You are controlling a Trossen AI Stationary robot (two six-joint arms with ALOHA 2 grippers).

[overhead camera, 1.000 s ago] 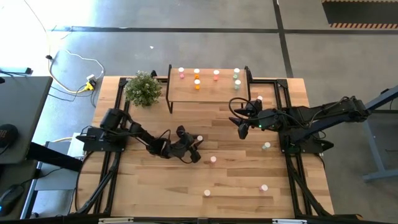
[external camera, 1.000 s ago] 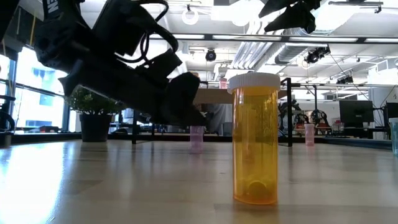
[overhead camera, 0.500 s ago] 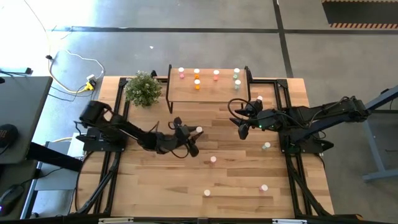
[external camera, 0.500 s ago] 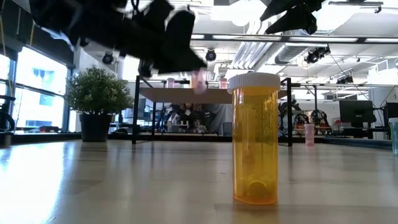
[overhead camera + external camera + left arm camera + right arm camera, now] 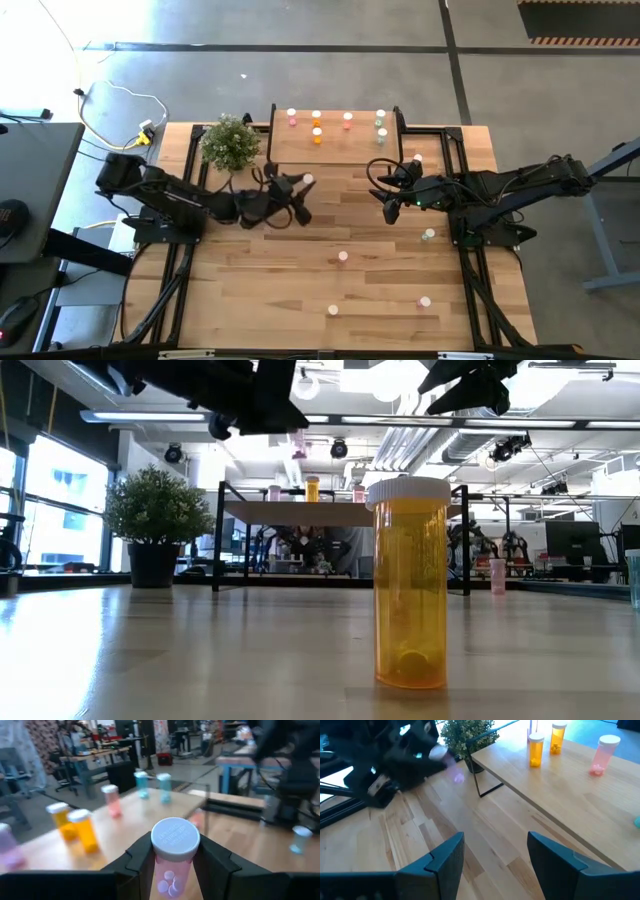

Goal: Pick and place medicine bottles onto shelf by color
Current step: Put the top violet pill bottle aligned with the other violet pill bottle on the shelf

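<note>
- Left gripper [image 5: 303,186] jaws clamp a pink bottle [image 5: 174,854], lifted just before the shelf [image 5: 335,150].
- Right gripper [image 5: 390,205] jaws wide, empty, near the shelf.

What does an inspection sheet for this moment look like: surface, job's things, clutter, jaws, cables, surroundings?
Surface: wood-plank table, bare between bottles.
Job's things: shelf carries six bottles; five loose bottles on the table, including an orange one near the low camera.
Clutter: potted plant beside the shelf.
Grippers: left gripper, jaws shut on pink bottle, raised in front of the shelf; right gripper, jaws open, empty, right of the shelf.
Cables: white cable and yellow plug on the floor.
Surroundings: concrete floor, workshop benches beyond.
</note>
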